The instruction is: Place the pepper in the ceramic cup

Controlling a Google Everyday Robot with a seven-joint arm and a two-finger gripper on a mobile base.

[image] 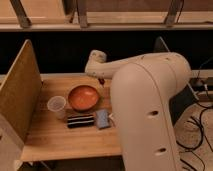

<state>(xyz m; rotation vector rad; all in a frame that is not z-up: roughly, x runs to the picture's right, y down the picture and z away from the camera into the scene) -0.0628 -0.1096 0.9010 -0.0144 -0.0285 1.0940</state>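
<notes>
It looks like a robot lab test station: a small wooden table (60, 137) fenced by upright side panels (19, 90), cables (200, 125) trailing on the speckled floor, the gripper (101, 79) hanging above the tabletop.

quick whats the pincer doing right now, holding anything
Pincer: at the far side of the table, just behind the orange bowl; whether it holds anything cannot be told.

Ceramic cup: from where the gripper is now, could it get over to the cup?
Probably yes. The gripper hangs at the table's back edge, past the orange bowl; the ceramic cup stands left of the bowl, open-topped, nothing above it.
</notes>
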